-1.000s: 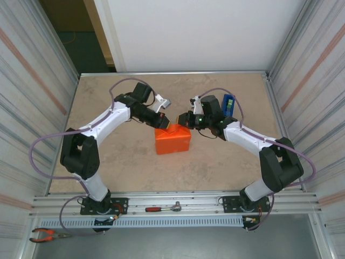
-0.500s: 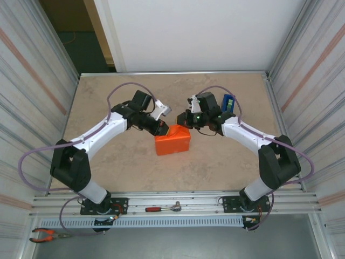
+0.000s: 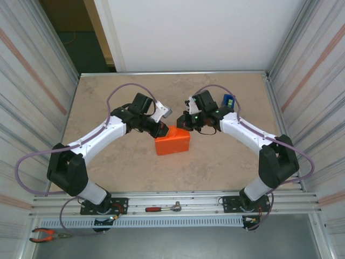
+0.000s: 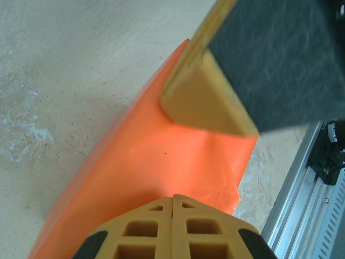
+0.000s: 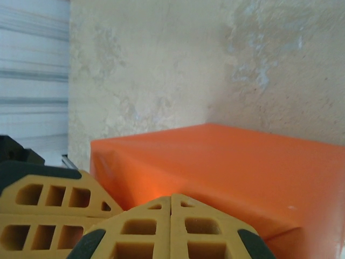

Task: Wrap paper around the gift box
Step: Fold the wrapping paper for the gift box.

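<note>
Beige, stone-patterned bench (image 3: 108,162) carries the orange paper (image 3: 173,142), which you see folded into a box-shaped parcel at its middle. Your left end effector (image 3: 163,129) and right end effector (image 3: 185,125) meet at the parcel's far top edge. Each has its jaws pressed fully together, with the paper pinched between them. A blue tape dispenser (image 3: 228,101) stands upright beyond the right end effector.

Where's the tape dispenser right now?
Top view: the blue tape dispenser stands far right on the table, just behind the right arm.
</note>
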